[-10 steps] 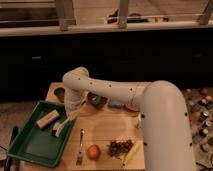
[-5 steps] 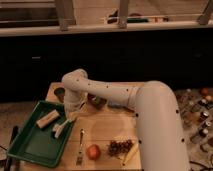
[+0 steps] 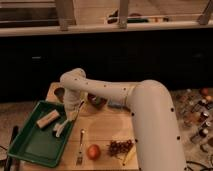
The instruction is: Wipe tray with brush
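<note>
The green tray [image 3: 31,145] lies at the left front of the wooden table. The brush [image 3: 61,127] shows as a slim white handle slanting down over the tray's right rim, with its lower end inside the tray. Its dark bristle head does not show. My gripper [image 3: 73,113] hangs at the end of the white arm, just above the tray's right rim and at the upper end of the handle. A tan wooden block [image 3: 48,118] lies in the tray's back part, left of the gripper.
A metal fork [image 3: 80,147] lies on the table right of the tray. A red-orange fruit [image 3: 93,151] and a bunch of grapes [image 3: 120,146] lie near the front edge. A dark bowl [image 3: 96,101] stands behind. My arm [image 3: 150,115] fills the right side.
The arm's thick link on the right has swung a little left. The gripper and the white handle stay at the tray's right rim.
</note>
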Controlling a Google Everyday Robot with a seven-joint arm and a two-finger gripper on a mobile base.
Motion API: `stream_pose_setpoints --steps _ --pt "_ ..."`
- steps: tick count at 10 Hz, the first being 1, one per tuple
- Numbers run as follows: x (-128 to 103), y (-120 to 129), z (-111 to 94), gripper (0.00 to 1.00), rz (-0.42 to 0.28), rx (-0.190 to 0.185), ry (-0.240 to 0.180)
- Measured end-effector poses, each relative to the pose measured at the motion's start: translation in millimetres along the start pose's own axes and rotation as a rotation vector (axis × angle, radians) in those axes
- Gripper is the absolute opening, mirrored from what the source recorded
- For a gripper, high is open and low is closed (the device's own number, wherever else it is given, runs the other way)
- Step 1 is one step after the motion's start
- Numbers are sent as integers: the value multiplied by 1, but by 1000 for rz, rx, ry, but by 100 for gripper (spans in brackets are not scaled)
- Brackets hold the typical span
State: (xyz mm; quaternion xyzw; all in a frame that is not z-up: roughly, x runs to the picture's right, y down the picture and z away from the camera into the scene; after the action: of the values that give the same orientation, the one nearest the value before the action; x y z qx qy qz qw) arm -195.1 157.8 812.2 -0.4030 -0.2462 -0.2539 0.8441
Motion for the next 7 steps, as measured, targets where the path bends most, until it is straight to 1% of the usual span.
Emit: stream_pose_setpoints --steps 1,2,3,4,7 --pt "3 -13 -1 0 -13 3 11" --pt "-1 -24 -3 0 -32 0 13" --pt "-11 -36 -3 0 -56 3 10" --pt "-14 -42 -5 0 -81 5 5" --pt "-35 -41 -1 0 -150 2 -28"
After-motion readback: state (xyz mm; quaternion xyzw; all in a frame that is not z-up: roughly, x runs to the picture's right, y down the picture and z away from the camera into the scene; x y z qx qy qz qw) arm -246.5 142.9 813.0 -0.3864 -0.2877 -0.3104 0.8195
